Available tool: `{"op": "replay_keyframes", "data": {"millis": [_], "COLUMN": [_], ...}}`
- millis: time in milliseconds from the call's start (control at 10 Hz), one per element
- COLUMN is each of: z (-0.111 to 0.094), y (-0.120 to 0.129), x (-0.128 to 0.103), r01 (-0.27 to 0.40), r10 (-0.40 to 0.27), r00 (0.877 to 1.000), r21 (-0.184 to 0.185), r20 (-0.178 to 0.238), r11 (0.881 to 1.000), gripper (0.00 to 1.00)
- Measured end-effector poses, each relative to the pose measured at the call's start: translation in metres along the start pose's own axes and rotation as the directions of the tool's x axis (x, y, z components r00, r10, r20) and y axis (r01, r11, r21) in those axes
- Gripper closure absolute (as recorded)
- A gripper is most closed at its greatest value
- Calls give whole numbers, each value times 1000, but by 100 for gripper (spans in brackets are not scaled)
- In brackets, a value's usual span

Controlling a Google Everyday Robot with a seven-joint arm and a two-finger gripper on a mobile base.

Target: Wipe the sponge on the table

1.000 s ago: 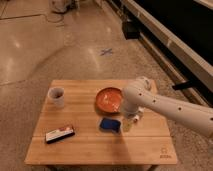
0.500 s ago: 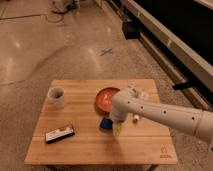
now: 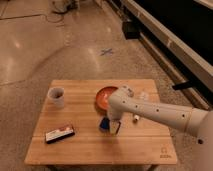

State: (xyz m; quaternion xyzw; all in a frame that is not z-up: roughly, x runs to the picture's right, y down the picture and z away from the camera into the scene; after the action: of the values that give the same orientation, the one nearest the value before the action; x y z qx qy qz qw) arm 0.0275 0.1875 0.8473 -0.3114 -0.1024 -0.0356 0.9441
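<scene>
my claw (image 3: 114, 128) sits low, right against the small dark blue soft sponge (image 3: 103, 123), mid light wooden plank table (image 3: 80, 145). likely placed for wiping. spread or pinching: can't tell.

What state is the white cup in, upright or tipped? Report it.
Upright: the white cup stands on the table, rim up. The gripper is down at the sponge.

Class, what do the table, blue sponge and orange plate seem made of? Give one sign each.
Table: wood, matte, plank strips show. Sponge: probably foam, dull dark blue. Plate: plastic or glazed ceramic, smooth orange. The gripper hangs low beside the sponge.
</scene>
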Motion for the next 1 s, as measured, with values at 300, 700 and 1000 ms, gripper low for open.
{"op": "replay_keyframes", "data": {"millis": [300, 700, 1000], "z": [1, -5, -13], "y": [-1, 3, 18], "x": [6, 33, 62], "r01": [2, 5, 39], "r10": [-2, -6, -45], "r00": [1000, 997, 990], "r21": [-2, -21, -44], "r20": [-16, -71, -134], "r11": [1000, 1000, 998], "gripper": [71, 100, 100]}}
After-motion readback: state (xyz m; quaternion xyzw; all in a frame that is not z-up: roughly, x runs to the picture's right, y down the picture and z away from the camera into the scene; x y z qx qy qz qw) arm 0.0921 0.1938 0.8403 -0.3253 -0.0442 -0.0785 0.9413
